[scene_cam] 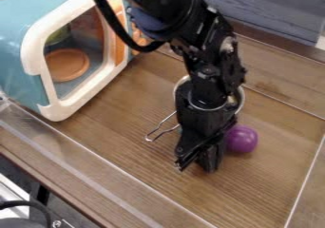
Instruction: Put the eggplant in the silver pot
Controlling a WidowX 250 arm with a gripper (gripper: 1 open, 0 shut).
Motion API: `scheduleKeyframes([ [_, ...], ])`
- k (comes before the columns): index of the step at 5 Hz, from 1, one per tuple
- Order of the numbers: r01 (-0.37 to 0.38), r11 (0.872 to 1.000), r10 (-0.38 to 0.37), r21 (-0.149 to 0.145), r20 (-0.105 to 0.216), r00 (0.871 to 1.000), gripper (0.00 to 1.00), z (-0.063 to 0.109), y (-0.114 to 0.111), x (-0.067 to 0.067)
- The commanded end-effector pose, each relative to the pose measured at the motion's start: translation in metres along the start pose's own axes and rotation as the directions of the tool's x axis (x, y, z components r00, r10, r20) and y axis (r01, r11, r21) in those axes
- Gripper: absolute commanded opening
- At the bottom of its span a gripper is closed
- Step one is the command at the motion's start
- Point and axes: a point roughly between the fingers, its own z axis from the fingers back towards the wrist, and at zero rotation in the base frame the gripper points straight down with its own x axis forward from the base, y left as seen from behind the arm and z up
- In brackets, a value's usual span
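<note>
I've got the purple eggplant (241,140) on the wooden desk (140,165), just beside the tool (203,165), on the side away from the toy microwave. Only a rounded end shows, R side of view; the rest is hidden behind the tool, so can't tell which way the stem pts or how the long axis lies. Tool is down low near the desk, fingers apart, i.e. open; can't confirm any grip on the eggplant.

Silver pot (237,97) sits behind the arm, mostly blocked, w/ bits of rim showing either side. Its wire handle (162,127) sticks out toward view L. Arm (203,61) comes down from top of view & blocks my line to the pot + part of the eggplant.

Teal-and-white toy microwave (57,56) is upper L, w/ an orange round piece (67,65) inside.
</note>
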Motion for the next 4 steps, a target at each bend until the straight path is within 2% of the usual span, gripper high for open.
scheduleKeyframes([
  [1,0.010,1.000,-0.010,0.007,0.018,1.000,0.00,0.0110,-0.0059,-0.0018],
  [2,0.015,0.999,-0.016,0.052,0.025,1.000,0.00,0.0151,-0.0041,-0.0018],
  [4,0.046,0.989,-0.046,0.142,-0.004,0.999,0.00,0.0207,-0.0015,-0.0011],
])
